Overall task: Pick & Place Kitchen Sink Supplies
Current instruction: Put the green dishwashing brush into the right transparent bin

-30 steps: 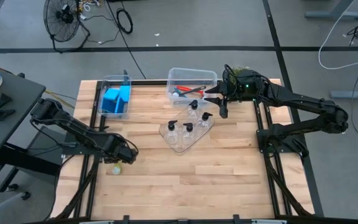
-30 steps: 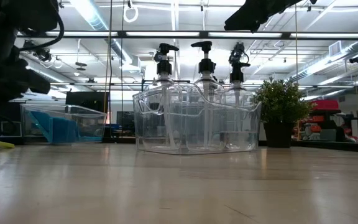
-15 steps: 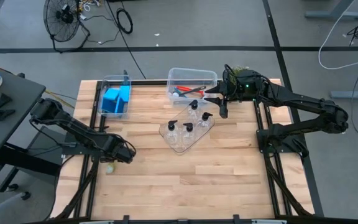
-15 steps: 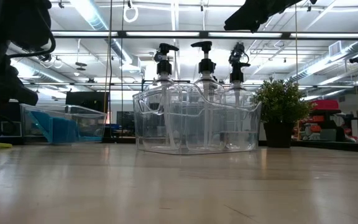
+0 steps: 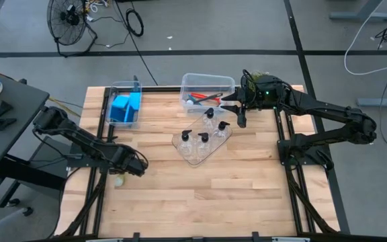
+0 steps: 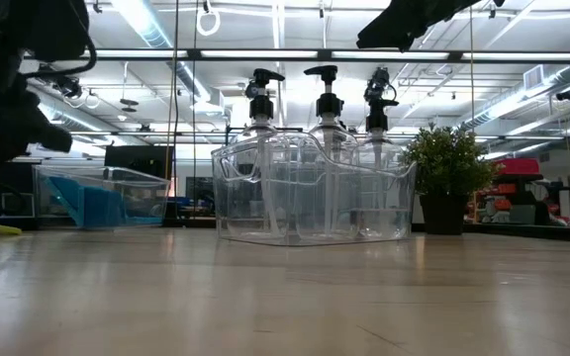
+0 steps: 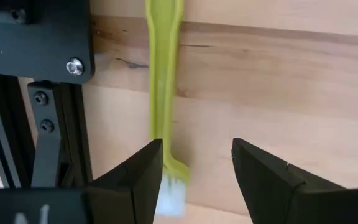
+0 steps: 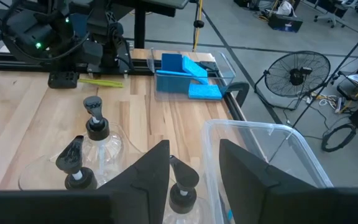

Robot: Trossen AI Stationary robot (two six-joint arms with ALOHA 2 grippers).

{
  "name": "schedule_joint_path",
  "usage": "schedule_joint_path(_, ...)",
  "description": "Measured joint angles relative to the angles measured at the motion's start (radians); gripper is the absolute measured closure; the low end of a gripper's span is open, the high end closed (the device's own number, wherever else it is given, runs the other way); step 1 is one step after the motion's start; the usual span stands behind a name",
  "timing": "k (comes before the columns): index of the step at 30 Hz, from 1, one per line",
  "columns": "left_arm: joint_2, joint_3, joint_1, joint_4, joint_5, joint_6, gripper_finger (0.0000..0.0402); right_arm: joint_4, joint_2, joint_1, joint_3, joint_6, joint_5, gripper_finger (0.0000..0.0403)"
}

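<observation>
A yellow-green brush (image 7: pixel 161 93) lies flat on the wooden table near its left edge, white bristles (image 7: pixel 168 198) toward my left gripper (image 7: pixel 197 146). That gripper (image 5: pixel 134 167) points down above the brush head, open and empty; the handle runs past one fingertip. Several clear pump bottles (image 5: pixel 204 140) stand in a clear tray (image 5: pixel 195 153). My right gripper (image 8: pixel 194 149) hangs high over them (image 5: pixel 240 115), open, holding nothing. Blue sponges (image 5: pixel 123 107) lie in a clear bin.
A clear bin (image 5: pixel 207 86) with a red brush stands at the far middle. A small potted plant (image 6: pixel 448 163) sits at the far right, mostly under my right arm in the high view. A black frame rail (image 7: pixel 48 124) runs beside the brush. Bare wood fills the near half.
My left gripper has tipped a little over the yellow-green brush, staying in place and open. The brush has shifted a little to the left.
</observation>
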Motion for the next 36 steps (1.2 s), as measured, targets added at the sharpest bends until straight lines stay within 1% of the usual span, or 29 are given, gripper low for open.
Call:
schedule_joint_path(6, 0.0, 0.017, -0.002, -0.037, 0.002, 0.009, 0.0205, 0.0, 0.0, 0.0, 0.0, 0.0, 0.0, 0.0262)
schedule_joint_path(12, 0.013, 0.008, -0.037, -0.102, 0.01, 0.005, 0.0205, 0.0, 0.0, 0.0, 0.0, 0.001, 0.0, 0.0262)
schedule_joint_path(14, 0.026, -0.009, -0.048, -0.074, 0.019, 0.004, 0.0205, 0.0, 0.0, 0.0, 0.0, 0.012, 0.001, 0.0262)
schedule_joint_path(19, 0.063, -0.052, -0.063, 0.085, 0.022, 0.0, 0.0205, 0.0, 0.0, 0.0, 0.0, 0.027, 0.04, 0.0262)
schedule_joint_path(22, 0.093, -0.056, -0.062, 0.087, 0.021, -0.009, 0.0205, 0.005, 0.0, 0.0, 0.0, 0.026, 0.065, 0.0262)
schedule_joint_path(25, 0.101, -0.056, -0.062, 0.097, 0.021, -0.012, 0.0207, 0.014, 0.0, 0.0, 0.0, 0.027, 0.068, 0.0262)
schedule_joint_path(29, 0.101, -0.056, -0.062, 0.101, 0.021, -0.012, 0.0237, 0.032, 0.0, 0.0, 0.0, 0.027, 0.068, 0.0262)
schedule_joint_path(36, 0.101, -0.053, -0.062, 0.152, 0.02, -0.011, 0.0331, 0.056, 0.0, 0.0, 0.0, 0.051, 0.068, 0.0262)
